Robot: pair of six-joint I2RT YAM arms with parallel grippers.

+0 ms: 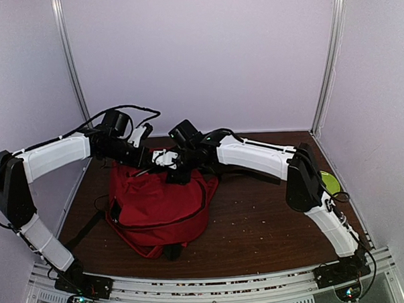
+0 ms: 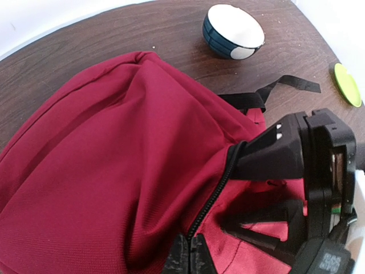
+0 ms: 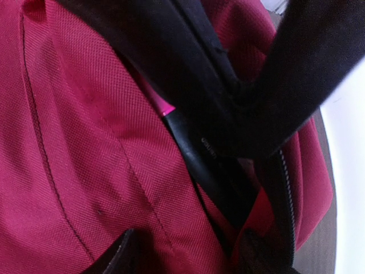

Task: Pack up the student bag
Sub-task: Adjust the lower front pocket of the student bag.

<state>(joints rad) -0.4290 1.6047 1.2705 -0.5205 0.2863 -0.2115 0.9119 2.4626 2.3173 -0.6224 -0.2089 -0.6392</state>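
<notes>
Red student bag [image 1: 161,210] slumped mid brown surface [image 1: 259,223], left pincer [image 2: 191,260] pressed together on its zipper edge, right pincer [image 2: 231,191] spread at the bag's opening just beside, blue bowl [image 2: 234,31] and green disc [image 2: 348,83] lying apart from the bag.

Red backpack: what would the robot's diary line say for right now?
backpack: red, on table, zip open | left claw: at zip, grip unclear | right claw: at opening, grip unclear | bowl: outside
</notes>
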